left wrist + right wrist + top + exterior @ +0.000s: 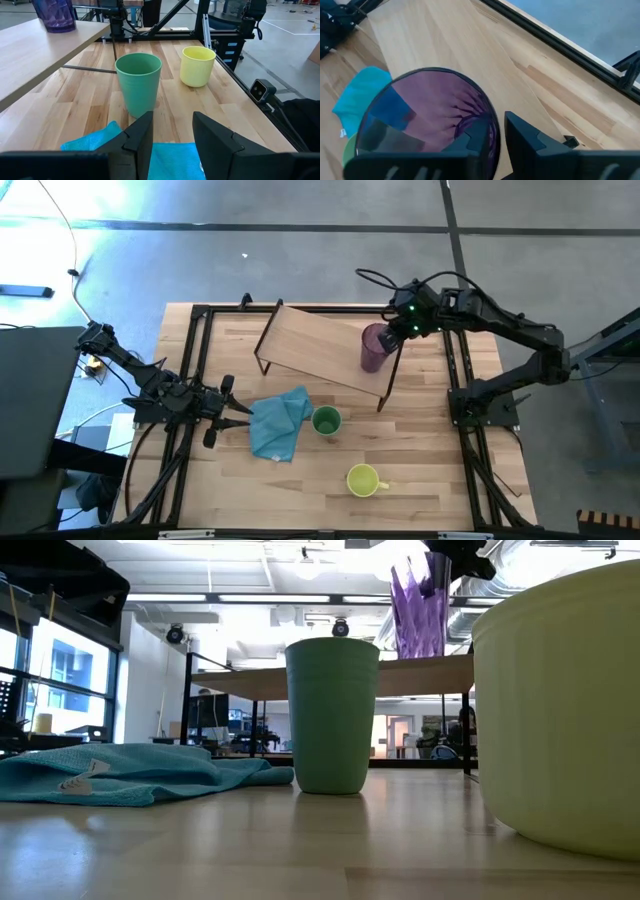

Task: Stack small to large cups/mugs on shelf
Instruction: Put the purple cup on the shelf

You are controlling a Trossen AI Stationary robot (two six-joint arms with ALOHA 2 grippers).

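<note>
Right gripper [499, 134]: pinching the purple tumbler's [374, 347] rim — above the shelf [320, 345]
Left gripper [172, 131]: spread, over the blue cloth [278, 423]

In the low view the yellow mug [560, 700] is cut off at the right edge, its handle unseen, and the purple tumbler [420, 610] loses its rim beyond the top edge. From the right wrist, the tumbler's near rim is hidden behind the right gripper [492, 137]

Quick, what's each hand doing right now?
Left hand: open, holding nothing.
Right hand: closed on the purple tumbler rim, over the shelf.
</note>
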